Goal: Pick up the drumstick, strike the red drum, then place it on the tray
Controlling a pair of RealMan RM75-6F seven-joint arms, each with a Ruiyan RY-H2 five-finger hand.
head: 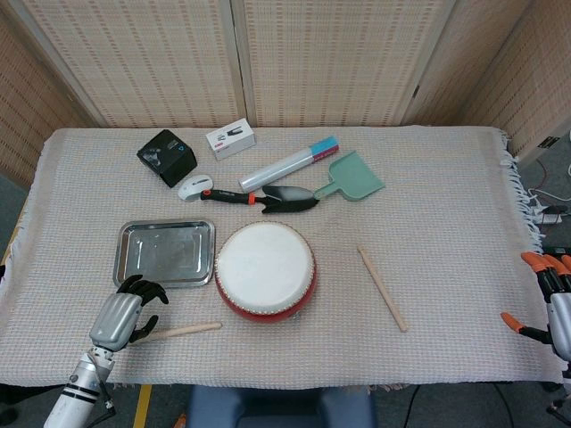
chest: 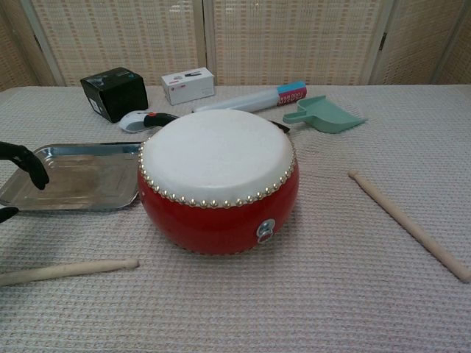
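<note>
Drumstick (head: 174, 333): I find the near one lying flat on the cloth at 7 o'clock from the drum, its long axis roughly left to right, untouched.
Handling: I judge it light, rigid wood, smooth and prone to roll; I would take it near the butt end, leaving the drum-side tip free for the strike.
Second drumstick (head: 382, 288): lies at 3 o'clock from the drum, angled, well apart from either hand.
Red drum (head: 265, 270): upright at table centre, white skin up.
Tray (head: 125, 267): bare metal, just beside the drum at 9 o'clock.
Left hand (head: 119, 316): over the butt end of the near drumstick, fingers apart and curved, holding nothing.
Right hand (head: 555, 303): at the table's right edge, fingers spread, nothing in it.
Clutter: trowel (head: 277, 197), green scoop (head: 353, 177), black box (head: 166, 156) at 12 o'clock, clear of the work.
</note>
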